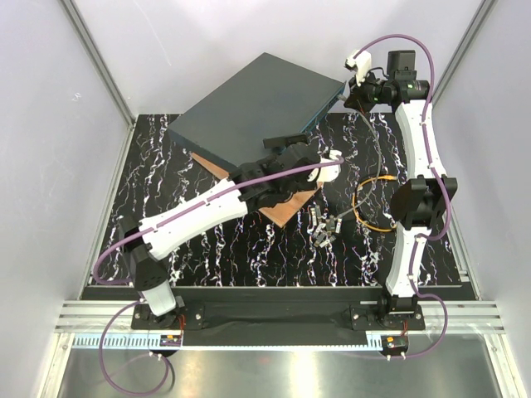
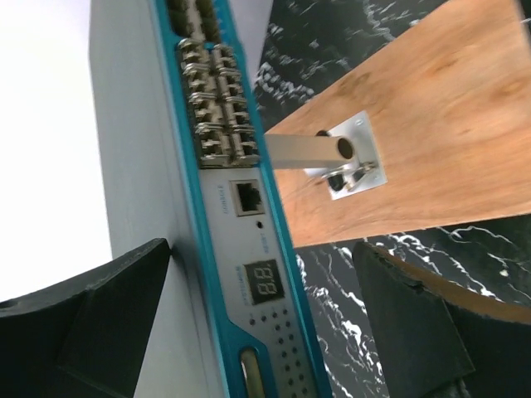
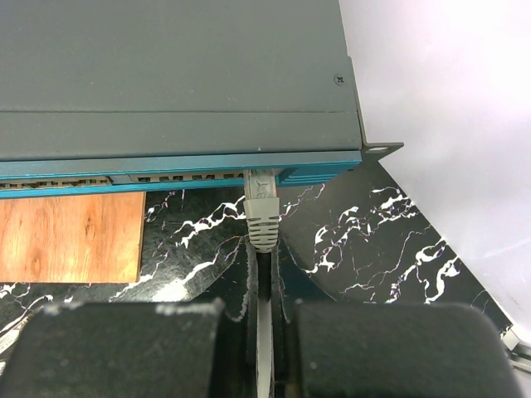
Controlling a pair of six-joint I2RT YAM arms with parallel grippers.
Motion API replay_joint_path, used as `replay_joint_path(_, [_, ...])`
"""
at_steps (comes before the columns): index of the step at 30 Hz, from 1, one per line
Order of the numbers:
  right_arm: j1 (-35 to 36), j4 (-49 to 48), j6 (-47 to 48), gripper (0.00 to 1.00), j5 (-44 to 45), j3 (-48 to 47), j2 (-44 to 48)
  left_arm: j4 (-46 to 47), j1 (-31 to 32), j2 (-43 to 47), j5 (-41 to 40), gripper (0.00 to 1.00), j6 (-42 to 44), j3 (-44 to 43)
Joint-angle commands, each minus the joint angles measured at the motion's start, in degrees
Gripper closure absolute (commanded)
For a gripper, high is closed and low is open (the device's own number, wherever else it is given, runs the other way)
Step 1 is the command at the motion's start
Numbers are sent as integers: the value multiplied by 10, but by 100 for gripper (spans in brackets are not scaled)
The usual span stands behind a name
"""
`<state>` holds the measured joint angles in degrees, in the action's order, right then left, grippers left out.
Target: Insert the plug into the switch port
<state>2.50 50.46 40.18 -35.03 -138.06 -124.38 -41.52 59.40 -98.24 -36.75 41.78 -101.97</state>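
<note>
Right hand (image 3: 264,265) clamped on the grey cable (image 3: 264,332). The plug (image 3: 261,211), straight ahead of its fingertips, has its tip in a switch port (image 3: 259,176). Left hand (image 2: 257,323) open, straddling the switch (image 2: 141,166). Front-panel lettering is illegible.

Switch box (image 1: 249,99): we see a plain dark grey top, no pattern.
Front face (image 3: 319,170): a teal-blue band along the switch box's edge.
Plug (image 3: 263,214): pale grey with a ribbed boot, at the switch box's face.
Display (image 2: 264,282): we read pale digits on black, set in the switch box's face.
Wooden board (image 3: 70,236): orange-brown grain, under the switch box.
Table (image 1: 249,257): black with white marble veins, beneath the switch box.
Cable loop (image 1: 373,225): yellow-orange, well apart from the switch box.
Left arm (image 1: 195,217): white shells, black joints, purple hose, near the switch box.
</note>
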Motion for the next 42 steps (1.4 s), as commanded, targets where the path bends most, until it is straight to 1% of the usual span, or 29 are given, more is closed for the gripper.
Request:
replay_joint_path(1, [92,-97,-19,100,-126,5,-14,3,-15,-6,-79,4,-19,-32])
replay_joint_path(4, [92,-99,-20,100,-122,-5,-21,5,-33,-11,-95,14,-20,-14])
replay_joint_path(6, [91,-95,-20,100,-116,-19,-31,18,-44,-2,-97,25,-17,3])
replay_joint_path(7, [91,-89,-20,100,-114,-38,-42,23,-52,1,-99,34,-14,19])
replay_joint_path(10, [90,-86,-20,100,-104,-69,-59,13,-67,3,-95,48,-19,27])
replay_joint_path(13, [89,-91,-24,100,-98,-95,-67,8,-76,4,-90,57,-20,38])
replay_joint_path(14, [89,-91,-24,100,-100,-99,-66,10,-78,7,-89,65,-18,43])
replay_joint_path(16, [90,-94,-24,100,-107,-100,-68,16,-82,8,-88,71,-16,55])
replay_joint_path(17, [90,-93,-23,100,-108,-100,-69,17,-83,9,-87,77,-17,58])
replay_joint_path(20, [97,-77,-11,100,-108,-97,-77,16,-87,9,-78,85,-20,64])
replay_joint_path(21, [99,-78,-10,100,-108,-91,-79,15,-88,10,-71,92,-21,65])
replay_joint_path(23, [104,-88,-16,100,-107,-84,-81,17,-91,11,-68,98,-19,69])
replay_joint_path(24, [106,-98,-22,100,-109,-83,-82,17,-92,10,-66,100,-19,70])
replay_joint_path(29, [113,-110,-27,100,-102,-106,-99,15,-101,13,-61,100,-19,78])
replay_joint_path(31, [112,-123,-31,100,-87,-124,-103,15,-104,16,-61,100,-18,84])
replay_joint_path(36, [112,-164,-41,100,-89,-125,-84,20,-105,25,-59,100,-15,102])
replay_joint_path(42, [117,-156,-33,100,-95,-118,-73,22,-106,30,-56,100,-15,112])
